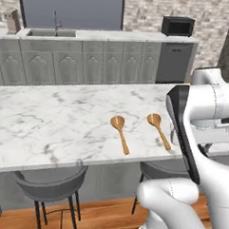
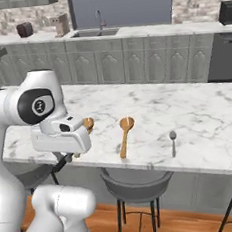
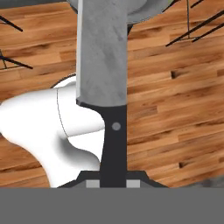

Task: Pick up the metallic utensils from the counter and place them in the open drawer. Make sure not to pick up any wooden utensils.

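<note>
Hand view has the gripper (image 3: pixel 113 181) clamped on the knife (image 3: pixel 105 65) by its black handle, blade hanging over the wooden floor just off the counter's (image 2: pixel 199 125) near edge. That looks like the carry; next comes the open drawer, wherever it lies. Silver spoon (image 2: pixel 173 141) waits right of two wooden spoons (image 1: pixel 119 132), with stools (image 2: pixel 137 184) below.

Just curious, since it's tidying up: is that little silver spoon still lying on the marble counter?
Yes, the silver spoon lies flat on the counter, right of a wooden spoon.

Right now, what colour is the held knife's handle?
Black, below a grey blade; the knife shows best in the hand view.
</note>
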Motion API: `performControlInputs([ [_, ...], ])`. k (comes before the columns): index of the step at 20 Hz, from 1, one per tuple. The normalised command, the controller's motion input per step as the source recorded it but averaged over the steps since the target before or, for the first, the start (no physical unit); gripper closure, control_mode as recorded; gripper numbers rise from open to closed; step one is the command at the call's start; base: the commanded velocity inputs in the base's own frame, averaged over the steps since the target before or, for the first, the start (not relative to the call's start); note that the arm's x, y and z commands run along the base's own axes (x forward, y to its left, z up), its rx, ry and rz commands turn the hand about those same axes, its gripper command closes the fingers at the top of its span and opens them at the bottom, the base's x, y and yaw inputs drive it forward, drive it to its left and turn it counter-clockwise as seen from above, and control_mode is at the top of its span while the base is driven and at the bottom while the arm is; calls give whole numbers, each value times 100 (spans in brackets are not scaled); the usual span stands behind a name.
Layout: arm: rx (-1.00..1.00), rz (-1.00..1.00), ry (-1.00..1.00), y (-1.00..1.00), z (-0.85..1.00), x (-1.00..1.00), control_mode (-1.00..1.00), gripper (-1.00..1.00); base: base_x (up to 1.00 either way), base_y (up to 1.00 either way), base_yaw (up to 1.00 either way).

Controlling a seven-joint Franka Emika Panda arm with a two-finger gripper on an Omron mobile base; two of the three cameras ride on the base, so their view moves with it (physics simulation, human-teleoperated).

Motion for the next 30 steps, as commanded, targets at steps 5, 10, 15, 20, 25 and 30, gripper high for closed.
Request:
performControlInputs([
  [5, 0, 0, 0, 0, 0, 0, 100, 100, -26, 100, 17],
  [10, 0, 0, 0, 0, 0, 0, 100, 100, -29, 100, 17],
  [15, 0, 0, 0, 0, 0, 0, 100, 100, -29, 100, 21],
  [20, 0, 0, 0, 0, 0, 0, 100, 100, -36, 100, 17],
  [25, 0, 0, 0, 0, 0, 0, 100, 100, -5, 100, 8],
  [30, 0, 0, 0, 0, 0, 0, 100, 100, 2, 100, 2],
])
